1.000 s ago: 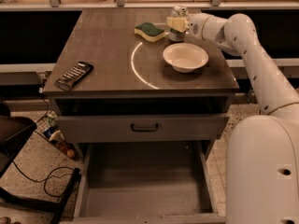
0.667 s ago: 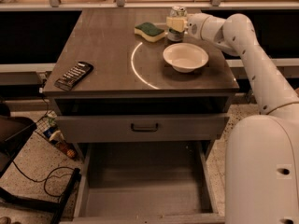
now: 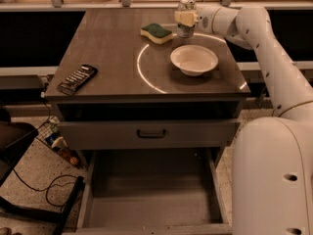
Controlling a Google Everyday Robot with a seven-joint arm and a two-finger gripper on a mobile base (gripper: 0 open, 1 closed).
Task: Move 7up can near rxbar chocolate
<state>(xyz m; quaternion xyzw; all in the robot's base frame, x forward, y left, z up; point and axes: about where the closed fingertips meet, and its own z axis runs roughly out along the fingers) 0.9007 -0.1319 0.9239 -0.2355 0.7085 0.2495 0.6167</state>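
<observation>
The 7up can (image 3: 185,30), pale with a silver top, stands upright at the back of the table (image 3: 112,48), just right of the sponge. My gripper (image 3: 186,17) reaches in from the right and is shut around the can's middle. The can's base is at or just above the tabletop; I cannot tell which. The rxbar chocolate (image 3: 77,79), a flat dark bar, lies at the table's front left edge, far from the can.
A green-and-yellow sponge (image 3: 156,33) lies left of the can. A white bowl (image 3: 194,59) sits in front of the can. An open drawer (image 3: 151,199) juts out low in front. A dark chair (image 3: 12,136) and cables are on the floor at left.
The gripper and the can top sit slightly higher than before. The bar, sponge and bowl have not moved.
</observation>
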